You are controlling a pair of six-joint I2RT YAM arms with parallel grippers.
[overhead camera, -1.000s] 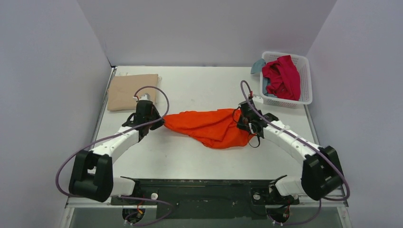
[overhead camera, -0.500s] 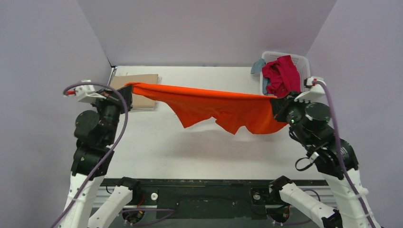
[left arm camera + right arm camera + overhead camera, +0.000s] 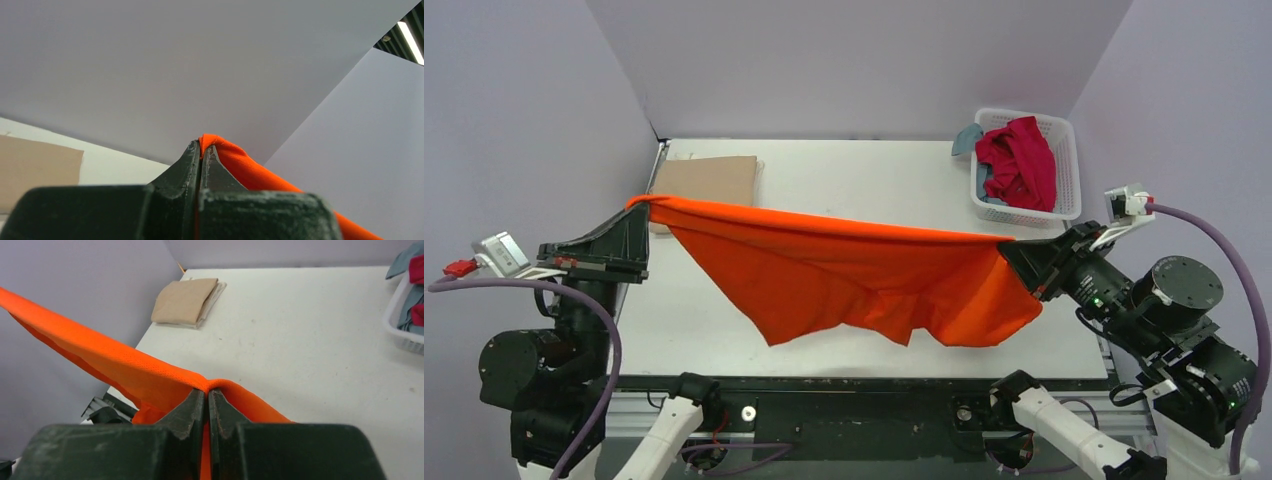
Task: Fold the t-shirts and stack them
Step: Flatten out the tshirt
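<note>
The bright orange t-shirt [image 3: 854, 275] hangs stretched in the air between both grippers, its lower part drooping over the table's near half. My left gripper [image 3: 638, 205] is shut on its left end; the cloth shows pinched at the fingertips in the left wrist view [image 3: 220, 150]. My right gripper [image 3: 1007, 247] is shut on its right end, seen in the right wrist view [image 3: 150, 375]. The folded tan t-shirt [image 3: 704, 183] lies flat at the far left of the table. The crimson t-shirt [image 3: 1019, 160] and a grey-blue one [image 3: 967, 138] lie in the basket.
The white lattice basket [image 3: 1064, 170] stands at the far right corner. Purple-grey walls close in the table on three sides. In the right wrist view the tan shirt [image 3: 187, 300] and the basket's rim [image 3: 397, 315] show on the white table [image 3: 310, 330].
Both arms have lifted the orange shirt off the table and pulled apart and back toward the near edge, stretching it wide and high.
</note>
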